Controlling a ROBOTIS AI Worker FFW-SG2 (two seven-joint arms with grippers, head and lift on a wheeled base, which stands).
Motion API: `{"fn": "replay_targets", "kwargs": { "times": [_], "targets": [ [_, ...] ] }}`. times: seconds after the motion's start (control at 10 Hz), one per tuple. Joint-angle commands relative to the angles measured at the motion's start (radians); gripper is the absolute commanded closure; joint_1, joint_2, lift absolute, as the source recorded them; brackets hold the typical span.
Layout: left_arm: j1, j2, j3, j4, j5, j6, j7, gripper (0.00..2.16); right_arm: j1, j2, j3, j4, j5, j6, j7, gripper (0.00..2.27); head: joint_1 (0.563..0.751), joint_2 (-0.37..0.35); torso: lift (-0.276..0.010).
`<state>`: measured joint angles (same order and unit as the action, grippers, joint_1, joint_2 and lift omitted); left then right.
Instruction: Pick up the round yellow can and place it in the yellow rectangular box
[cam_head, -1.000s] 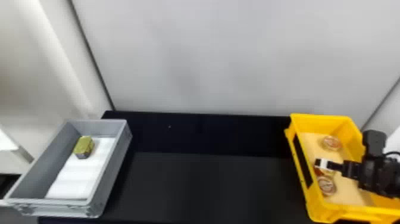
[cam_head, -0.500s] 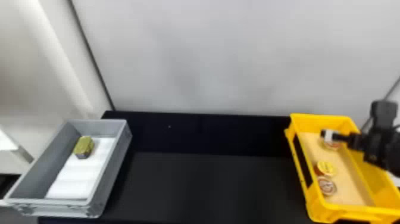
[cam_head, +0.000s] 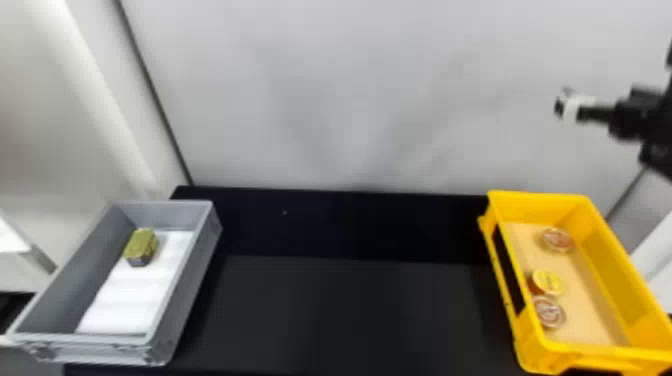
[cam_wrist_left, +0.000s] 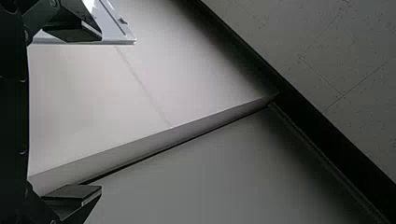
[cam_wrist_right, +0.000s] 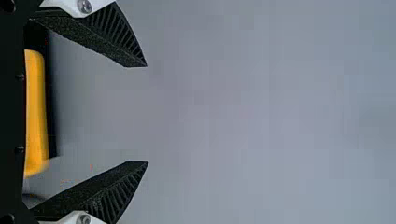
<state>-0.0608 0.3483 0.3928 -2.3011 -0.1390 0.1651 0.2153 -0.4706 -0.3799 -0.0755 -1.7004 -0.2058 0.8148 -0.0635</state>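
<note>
yellow box (cam_head: 622, 290): yellow can (cam_head: 547, 283), two other cans (cam_head: 549, 313) | gray box (cam_head: 75, 280): small block (cam_head: 142, 245) on white sheet (cam_head: 130, 302) | right gripper (cam_head: 562, 106): wide open, empty | left wrist view: ceiling and wall; left gripper (cam_wrist_left: 101, 113) wide open, empty

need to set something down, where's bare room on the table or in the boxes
Bare: the black table between the grey box and yellow box; the white liner nearer than the gold tin; the yellow box's floor along its right wall. Crowded: that box's near left side, where the yellow-lidded can and another can sit close.
</note>
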Motion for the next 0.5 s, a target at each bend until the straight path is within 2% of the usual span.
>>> {"fn": "replay_targets", "kwargs": {
  "times": [0.0, 0.3, 0.4],
  "targets": [
    [0.001, 0.0, 0.0, 0.0, -0.004, 0.001, 0.0, 0.13, -0.1, 0.007, 0.065, -0.173, 0.147, -0.043, 0.007, 0.0, 0.694, 0.054, -0.003],
    [0.007, -0.001, 0.003, 0.0, -0.01, 0.001, -0.002, 0.13, -0.149, 0.033, 0.148, -0.331, 0.309, -0.132, -0.052, 0.0, 0.694, 0.054, -0.003],
    [0.01, 0.0, 0.006, 0.0, -0.01, 0.001, -0.002, 0.13, -0.183, 0.032, 0.166, -0.36, 0.332, -0.135, -0.052, 0.0, 0.694, 0.054, -0.003]
  ]
}}
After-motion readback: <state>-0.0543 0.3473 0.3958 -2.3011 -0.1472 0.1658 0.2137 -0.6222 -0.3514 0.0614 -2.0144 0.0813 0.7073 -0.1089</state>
